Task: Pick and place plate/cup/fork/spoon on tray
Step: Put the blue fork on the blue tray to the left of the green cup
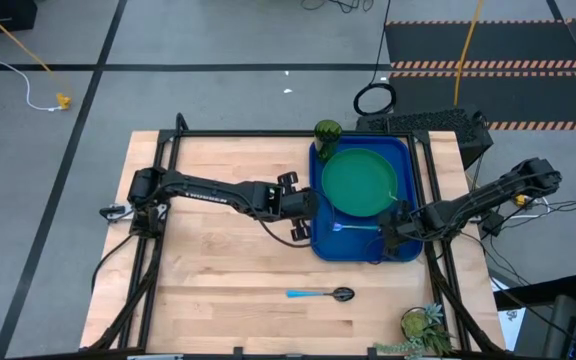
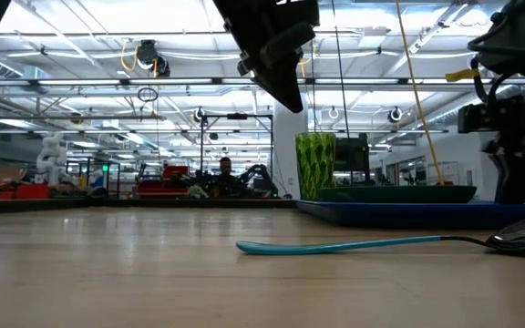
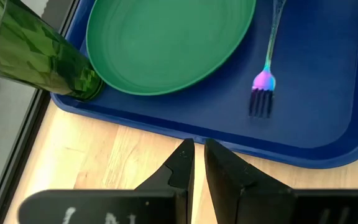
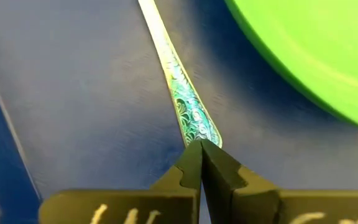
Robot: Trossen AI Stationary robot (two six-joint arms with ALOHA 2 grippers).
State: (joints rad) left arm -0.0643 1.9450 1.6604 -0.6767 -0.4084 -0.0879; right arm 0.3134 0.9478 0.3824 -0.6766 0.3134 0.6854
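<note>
The blue tray [image 1: 408, 150] lies at the table's far right. On it rest the green plate [image 1: 358, 180], the olive-green cup [image 1: 327, 131] upright in its far left corner, and the fork [image 1: 356, 226] near the tray's near edge. My right gripper [image 4: 199, 148] is shut on the fork's handle end, over the tray's near right part [image 1: 386, 232]. My left gripper [image 3: 197, 155] is shut and empty, just off the tray's left rim [image 1: 306, 215]. The spoon [image 1: 320, 294] lies flat on the bare wood nearer the front edge. My right gripper pinches the free end of the fork's blue handle [image 4: 197, 127] between its two fingertips. The fingers come from the table's right, slanting down, in line with the handle. The fork runs away toward the tray's left, low over the tray floor [image 3: 263, 93]; whether its head rests there I cannot tell.
A small potted plant [image 1: 426, 325] stands at the table's near right corner. The spoon also shows close in the low view [image 2: 363, 243], in front of the tray [image 2: 427, 211]. Bare wood spreads over the table's left half [image 1: 208, 270].
</note>
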